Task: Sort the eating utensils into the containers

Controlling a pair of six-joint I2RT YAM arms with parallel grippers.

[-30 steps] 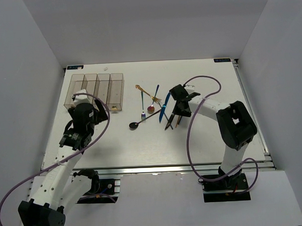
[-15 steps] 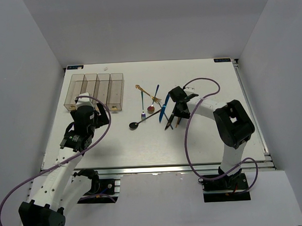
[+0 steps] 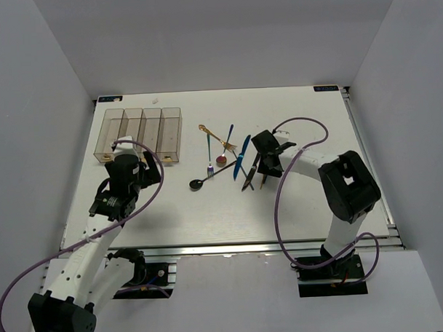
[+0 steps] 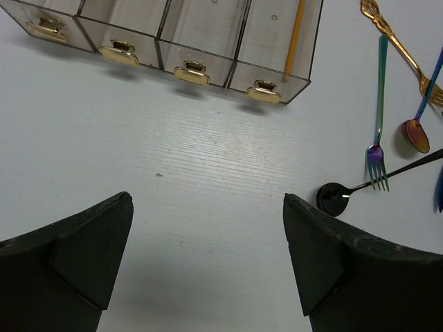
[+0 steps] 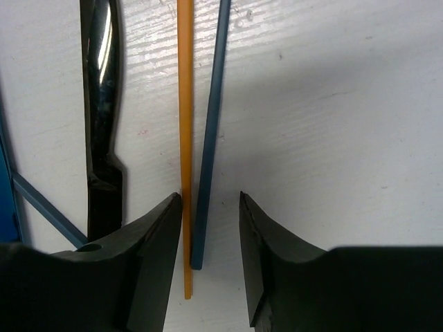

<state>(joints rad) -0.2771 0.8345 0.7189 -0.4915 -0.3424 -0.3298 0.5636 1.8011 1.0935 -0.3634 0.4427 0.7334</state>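
The containers (image 3: pixel 140 131), a row of clear brownish bins with gold marks, also show in the left wrist view (image 4: pixel 187 41); an orange chopstick (image 4: pixel 296 34) lies in the rightmost one. My left gripper (image 3: pixel 136 173) (image 4: pixel 208 207) is open and empty above bare table in front of them. My right gripper (image 3: pixel 263 163) (image 5: pixel 210 200) is open and low over the table. Its fingers straddle the end of a grey-blue chopstick (image 5: pixel 211 124). An orange chopstick (image 5: pixel 185 138) lies right against the left finger (image 5: pixel 156 249). A black knife (image 5: pixel 100 117) lies further left.
Mid-table lie a green fork (image 3: pixel 209 152), a gold fork (image 3: pixel 213 135), a black spoon (image 3: pixel 206 178), a blue knife (image 3: pixel 241 156) and a blue-handled spoon (image 3: pixel 226 144). The green fork (image 4: pixel 378 104) and black spoon (image 4: pixel 339 198) show right of my left gripper.
My left gripper has come down a little. My right gripper has barely shifted over the chopsticks.
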